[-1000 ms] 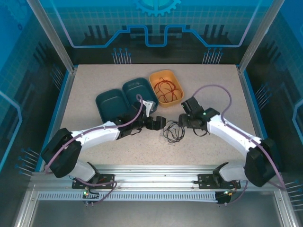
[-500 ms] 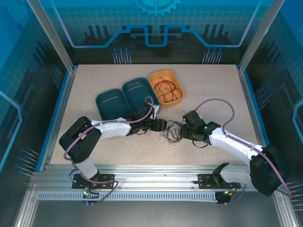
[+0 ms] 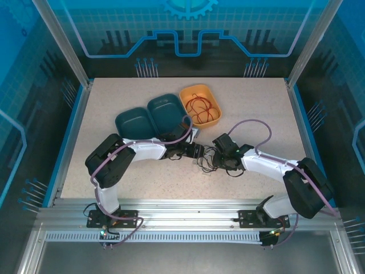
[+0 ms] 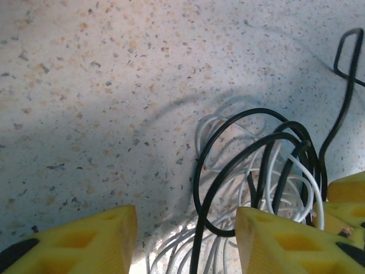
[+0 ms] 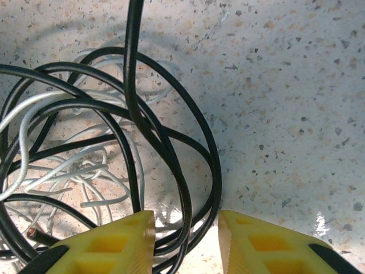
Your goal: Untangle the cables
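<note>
While a second ago my two grippers stood off on either side of the tangle [image 3: 208,160], both have now closed in on it near the middle of the counter [image 3: 256,103], a little toward the near edge. My left gripper [image 3: 198,151] and right gripper [image 3: 219,153] face each other across the heap.

The count is two grippers, three trays and three cables. The red cable [image 3: 201,106] lies coiled in the orange tray [image 3: 197,87] toward the far edge. The right teal tray [image 3: 162,108] and left teal tray [image 3: 128,128] sit side by side just left of it.

From overhead the heap is a dark scribble. My wrist cameras separate a black cable [image 5: 132,34] looped over a white cable [image 5: 102,201].

My left fingers [image 4: 97,240] stand half spread, with strands lying loose between them. My right fingers [image 5: 268,240], set narrower, straddle black loops without clamping them.
</note>
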Robot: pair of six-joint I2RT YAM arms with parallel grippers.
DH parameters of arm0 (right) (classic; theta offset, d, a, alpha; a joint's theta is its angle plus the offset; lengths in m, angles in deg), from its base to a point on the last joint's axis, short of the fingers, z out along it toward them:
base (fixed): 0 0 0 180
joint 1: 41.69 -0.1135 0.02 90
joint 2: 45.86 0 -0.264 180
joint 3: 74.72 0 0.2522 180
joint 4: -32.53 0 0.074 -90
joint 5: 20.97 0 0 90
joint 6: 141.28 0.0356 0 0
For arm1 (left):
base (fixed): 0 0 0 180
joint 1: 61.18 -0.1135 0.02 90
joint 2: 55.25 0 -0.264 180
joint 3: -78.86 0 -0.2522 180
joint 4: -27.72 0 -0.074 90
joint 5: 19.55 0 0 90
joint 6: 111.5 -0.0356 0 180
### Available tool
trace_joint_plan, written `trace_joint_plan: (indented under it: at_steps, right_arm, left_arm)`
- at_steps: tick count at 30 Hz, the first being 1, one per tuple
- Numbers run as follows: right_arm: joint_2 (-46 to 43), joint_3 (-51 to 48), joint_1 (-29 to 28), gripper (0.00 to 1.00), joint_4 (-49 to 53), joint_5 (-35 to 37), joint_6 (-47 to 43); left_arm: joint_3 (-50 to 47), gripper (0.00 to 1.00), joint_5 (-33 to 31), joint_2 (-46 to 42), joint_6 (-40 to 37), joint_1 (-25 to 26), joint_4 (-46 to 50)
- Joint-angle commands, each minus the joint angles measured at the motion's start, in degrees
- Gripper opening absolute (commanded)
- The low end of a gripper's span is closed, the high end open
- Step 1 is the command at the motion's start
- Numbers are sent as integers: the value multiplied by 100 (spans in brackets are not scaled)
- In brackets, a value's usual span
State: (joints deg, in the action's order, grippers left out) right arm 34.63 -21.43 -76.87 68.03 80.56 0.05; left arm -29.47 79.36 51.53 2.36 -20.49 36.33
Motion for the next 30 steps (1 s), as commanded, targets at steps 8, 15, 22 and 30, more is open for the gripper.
trace_joint_plan:
  at_steps: [8, 15, 22, 30]
  right_arm:
    - [152, -42, 160, 24, -135, 125, 88]
    - [-31, -120, 235, 22, 130, 329, 170]
    - [-395, -199, 416, 18, 500, 518, 174]
    - [-721, -356, 641, 22, 496, 500, 152]
  left_arm:
    - [228, 21, 136, 267, 115, 30, -91]
    - [152, 0, -25, 92, 55, 29, -145]
    - [7, 0, -309, -755, -272, 37, 181]
    - [212, 0, -204, -1565, -679, 119, 709]
